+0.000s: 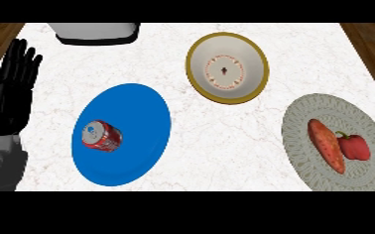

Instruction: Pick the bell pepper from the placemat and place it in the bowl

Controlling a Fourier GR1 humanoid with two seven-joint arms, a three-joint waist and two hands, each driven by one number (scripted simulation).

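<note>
1. My left hand (18, 87): black, resting at the left edge of the counter (219, 129), fingers straight and pointing up, holding nothing. My right hand shows nowhere.

2. Blue plate (139, 114): just to the right of my hand, a little nearer than the fingertips. A red soda can (102, 136) stands upright on its left part, silver top showing.

3. Grey patterned placemat (315, 124): far across to the right of my hand, at the opposite edge. On it a reddish sweet potato (327, 146) lies lengthwise; the red bell pepper (354, 146) sits touching its right side, well apart from my hand.

4. Bowl (227, 68): cream inside, gold rim, beyond the plate and right of my fingertips, between hand and placemat.

5. Grey and black appliance (95, 32): farthest, beyond my fingertips, slightly right, cut off by the far edge.
</note>
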